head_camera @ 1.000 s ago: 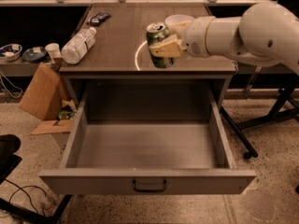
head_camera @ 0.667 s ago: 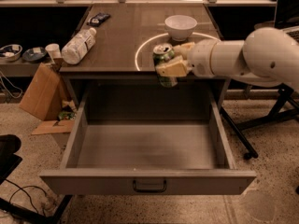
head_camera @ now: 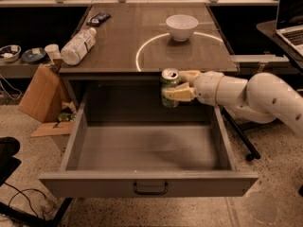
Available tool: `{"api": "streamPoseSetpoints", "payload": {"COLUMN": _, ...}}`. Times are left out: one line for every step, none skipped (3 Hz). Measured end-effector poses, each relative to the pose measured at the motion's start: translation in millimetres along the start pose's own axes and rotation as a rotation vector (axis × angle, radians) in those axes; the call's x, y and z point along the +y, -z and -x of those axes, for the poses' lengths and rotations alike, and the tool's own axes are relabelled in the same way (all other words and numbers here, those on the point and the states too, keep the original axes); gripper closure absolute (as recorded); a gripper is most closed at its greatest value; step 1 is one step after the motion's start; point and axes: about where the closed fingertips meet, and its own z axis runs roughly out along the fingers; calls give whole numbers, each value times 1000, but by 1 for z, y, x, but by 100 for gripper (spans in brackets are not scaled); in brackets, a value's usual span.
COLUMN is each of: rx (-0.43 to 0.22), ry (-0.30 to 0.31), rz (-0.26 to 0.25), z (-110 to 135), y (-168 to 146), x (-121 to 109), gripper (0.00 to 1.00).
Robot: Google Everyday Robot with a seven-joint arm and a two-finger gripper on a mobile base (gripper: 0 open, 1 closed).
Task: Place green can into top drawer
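Observation:
The green can (head_camera: 169, 86), green-and-white with a silver top, is held upright in my gripper (head_camera: 176, 85), whose fingers are shut around its sides. The white arm reaches in from the right. The can hangs in the air over the back part of the open top drawer (head_camera: 148, 182), just in front of the counter's front edge and above the drawer floor. The grey drawer is pulled fully out, with a small dark handle (head_camera: 150, 188) at the centre of its front panel. Nothing lies inside it.
On the brown countertop (head_camera: 118, 41) a clear plastic bottle (head_camera: 78, 46) lies at the left, a white bowl (head_camera: 182, 27) stands at the back and a dark flat object (head_camera: 99, 18) is at the back left. A laptop (head_camera: 289, 18) is at right, a cardboard box (head_camera: 40, 98) at left.
My gripper has carried the green can off the countertop, forward and down, to a spot over the open drawer. The bowl, partly hidden at first, now shows in full.

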Motion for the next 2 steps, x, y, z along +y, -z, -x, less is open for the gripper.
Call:
{"api": "streamPoseSetpoints", "payload": {"rx": -123, "ry": 16, "rz": 52, "z": -23, "y": -20, "x": 6, "gripper": 100}}
{"api": "streamPoseSetpoints", "payload": {"rx": -130, "ry": 14, "rz": 62, "z": -35, "y": -27, "x": 10, "gripper": 100}}
